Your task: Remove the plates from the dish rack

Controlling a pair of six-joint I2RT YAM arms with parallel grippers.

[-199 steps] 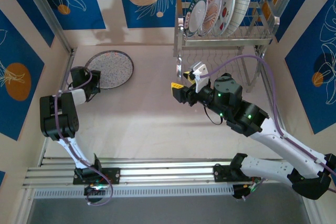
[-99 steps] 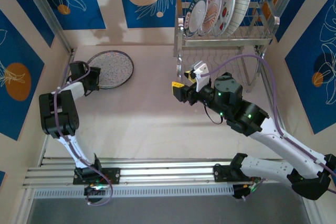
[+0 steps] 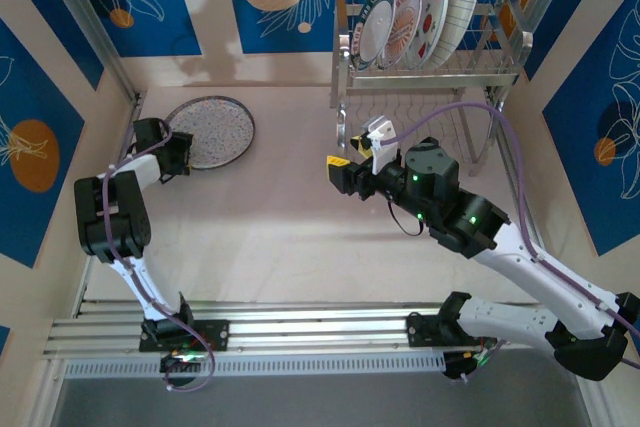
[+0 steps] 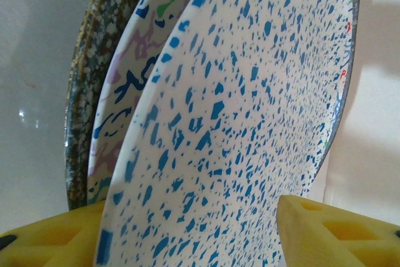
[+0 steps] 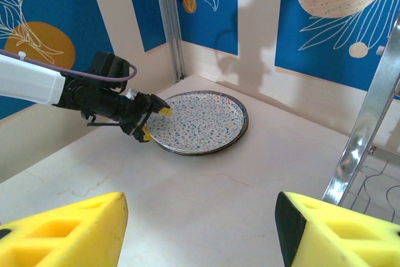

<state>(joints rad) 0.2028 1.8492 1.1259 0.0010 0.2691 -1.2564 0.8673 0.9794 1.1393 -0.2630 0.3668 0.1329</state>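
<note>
left gripper (image 5: 154, 123) straddles the rim of the plate stack (image 3: 212, 130) on the counter (image 3: 290, 237), far left; if it pinches, i cannot tell. right gripper (image 5: 200, 217) is spread, empty. other plates (image 3: 412, 17) stand in the dish rack (image 3: 440, 69), one cut off.

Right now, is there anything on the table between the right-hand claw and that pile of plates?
Nothing. The right wrist view shows only bare tabletop between the right gripper and the stacked plates.
</note>
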